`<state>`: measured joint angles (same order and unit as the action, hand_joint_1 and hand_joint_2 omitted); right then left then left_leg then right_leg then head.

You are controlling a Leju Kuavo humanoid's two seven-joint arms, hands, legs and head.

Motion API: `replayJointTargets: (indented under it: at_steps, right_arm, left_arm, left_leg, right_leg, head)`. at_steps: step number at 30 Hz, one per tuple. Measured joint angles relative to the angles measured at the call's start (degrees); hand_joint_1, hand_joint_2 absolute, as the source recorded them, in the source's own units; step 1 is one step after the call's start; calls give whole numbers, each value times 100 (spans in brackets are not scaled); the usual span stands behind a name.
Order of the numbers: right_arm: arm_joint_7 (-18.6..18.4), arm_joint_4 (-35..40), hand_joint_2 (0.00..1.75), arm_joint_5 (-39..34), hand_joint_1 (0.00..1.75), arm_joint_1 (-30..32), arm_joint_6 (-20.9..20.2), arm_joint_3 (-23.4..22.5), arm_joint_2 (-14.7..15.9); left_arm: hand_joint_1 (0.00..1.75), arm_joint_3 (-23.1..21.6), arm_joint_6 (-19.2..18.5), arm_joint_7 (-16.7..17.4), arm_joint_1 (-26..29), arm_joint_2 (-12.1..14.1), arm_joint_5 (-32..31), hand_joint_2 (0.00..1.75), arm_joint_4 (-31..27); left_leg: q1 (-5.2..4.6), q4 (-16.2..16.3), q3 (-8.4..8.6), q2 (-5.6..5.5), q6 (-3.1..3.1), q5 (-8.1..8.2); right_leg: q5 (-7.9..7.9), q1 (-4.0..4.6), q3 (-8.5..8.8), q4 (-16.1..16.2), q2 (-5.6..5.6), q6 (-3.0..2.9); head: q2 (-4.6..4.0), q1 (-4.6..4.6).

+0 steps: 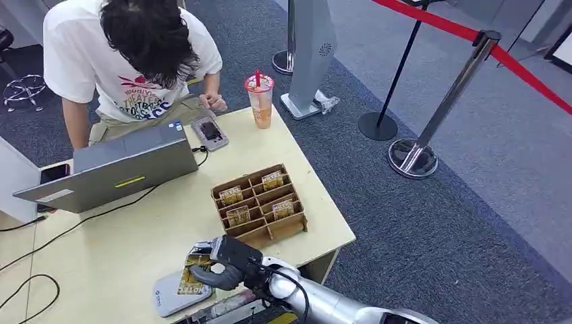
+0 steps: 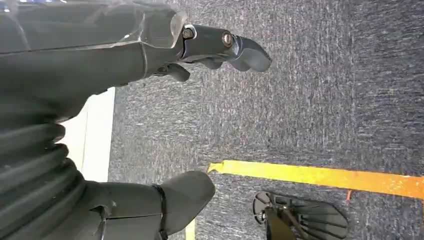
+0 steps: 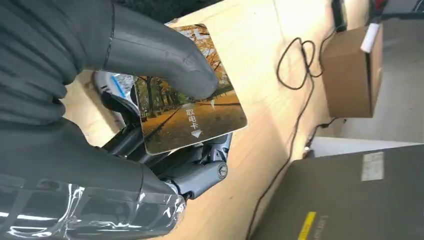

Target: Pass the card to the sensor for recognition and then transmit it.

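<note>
Head view showed the right hand [image 1: 219, 264] holding a glossy autumn-scene key card [image 1: 194, 275] just above the flat grey card sensor [image 1: 177, 293] at the near edge of the pale wooden table [image 1: 135, 243], so recognition looked underway. Handing over remained, judging by the seated person in a white T-shirt [image 1: 128, 61]. Left wrist view showed the left hand [image 2: 150, 115] hanging over dark carpet [image 2: 325, 90], fingers apart and empty. Right wrist view showed the thumb pinning the card against the fingers.

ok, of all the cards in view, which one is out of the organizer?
The card pinched in the right hand, held over the grey sensor pad. The other cards sit upright in the cardboard organizer compartments.
</note>
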<state>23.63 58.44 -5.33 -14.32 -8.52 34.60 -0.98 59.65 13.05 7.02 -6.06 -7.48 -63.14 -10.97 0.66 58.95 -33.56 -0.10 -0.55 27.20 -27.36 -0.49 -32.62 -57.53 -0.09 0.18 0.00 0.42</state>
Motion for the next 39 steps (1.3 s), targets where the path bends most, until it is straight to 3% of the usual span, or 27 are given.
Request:
replayJointTargets:
  at_steps: [19,39]
  right_arm:
    - [-219,-450,175,-9,175,159,297,-278,2]
    - [-387,-487,175,-74,175,294,238,-374,2]
  left_arm:
    - [0,0,-85,26,2,39,-31,175,0]
    - [0,0,-98,72,-1,90,-44,175,0]
  left_leg:
    - [-1,0,2,-2,1,-3]
    - [0,0,3,0,0,-4]
  right_leg:
    - [3,-1,3,0,-2,3]
    - [3,0,3,0,-1,3]
  head:
    - [0,0]
    - [0,0]
